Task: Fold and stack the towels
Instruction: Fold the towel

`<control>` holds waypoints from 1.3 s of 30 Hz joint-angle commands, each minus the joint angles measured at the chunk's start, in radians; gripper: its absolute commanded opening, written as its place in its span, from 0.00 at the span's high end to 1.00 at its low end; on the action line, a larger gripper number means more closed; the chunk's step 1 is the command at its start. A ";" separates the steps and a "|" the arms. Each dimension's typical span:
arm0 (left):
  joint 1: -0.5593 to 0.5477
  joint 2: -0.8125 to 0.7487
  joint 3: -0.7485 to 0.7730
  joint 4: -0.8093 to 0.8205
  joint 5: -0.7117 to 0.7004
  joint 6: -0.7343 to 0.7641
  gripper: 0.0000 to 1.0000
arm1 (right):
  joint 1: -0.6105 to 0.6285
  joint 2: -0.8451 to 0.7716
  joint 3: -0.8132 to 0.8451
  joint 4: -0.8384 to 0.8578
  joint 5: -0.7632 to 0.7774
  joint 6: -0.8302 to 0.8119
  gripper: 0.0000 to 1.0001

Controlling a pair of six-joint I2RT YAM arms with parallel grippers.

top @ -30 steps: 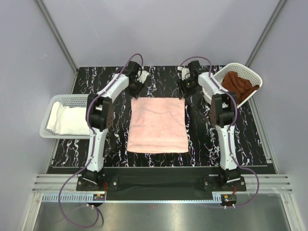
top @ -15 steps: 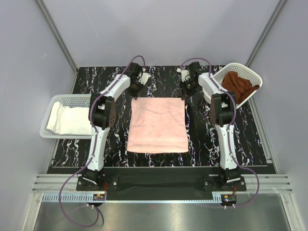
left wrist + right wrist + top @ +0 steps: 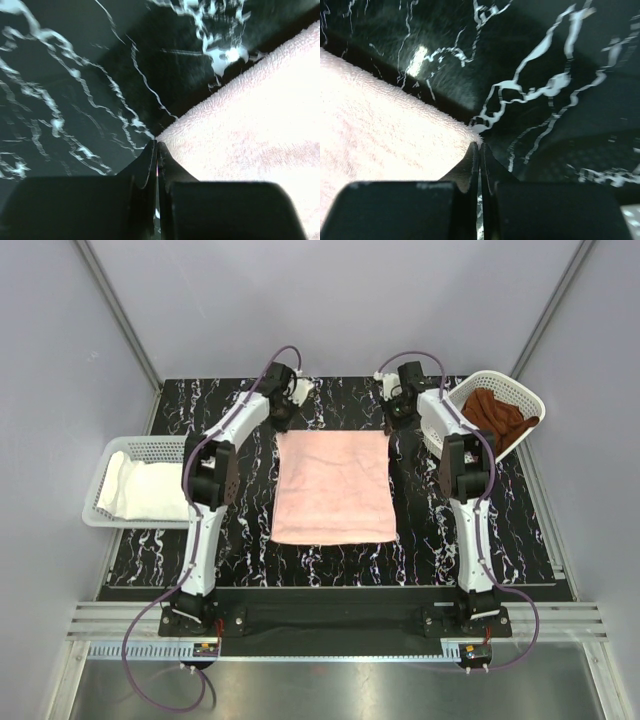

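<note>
Since the pink towel (image 3: 333, 488), flat on the table (image 3: 240, 530), looks soft, light and limp, corners give the surest hold; left tool (image 3: 156, 145) and right tool (image 3: 480, 146) each pinch one far corner.

Left wrist view: pink towel (image 3: 250, 130) runs off the right edge. Its near part is lost behind the left tool (image 3: 156, 145) housing. The very tip of the corner is swallowed between the closed fingers. Cloth glared out, weave barely readable.

Right wrist view: same towel cut by the left edge, lower part behind the right tool (image 3: 479, 146). Corner tip hidden in the pinch. Far desk (image 3: 560, 60) soft, out of focus.

Top view: both tools' fingertips too small to read. White towel (image 3: 150, 490) partly masked by left basket (image 3: 148, 444) wall. Rust-brown towel (image 3: 497, 415) bunched, lower part hidden inside right basket (image 3: 525, 392). That basket's inner side is crossed by the right arm (image 3: 435, 420).
</note>
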 commanded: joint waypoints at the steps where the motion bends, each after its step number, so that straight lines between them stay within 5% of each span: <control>1: -0.002 -0.138 0.028 0.117 -0.097 0.015 1.00 | -0.029 -0.124 0.011 0.083 0.059 -0.028 1.00; 21: -0.054 -0.284 -0.129 0.232 -0.203 0.063 1.00 | -0.029 -0.356 -0.214 0.205 0.065 -0.034 1.00; 31: -0.074 -0.420 -0.245 0.187 -0.184 0.023 1.00 | -0.026 -0.530 -0.461 0.242 -0.015 0.079 1.00; 39: -0.095 -0.566 -0.478 0.209 -0.160 -0.017 1.00 | -0.003 -0.695 -0.716 0.284 0.008 0.167 1.00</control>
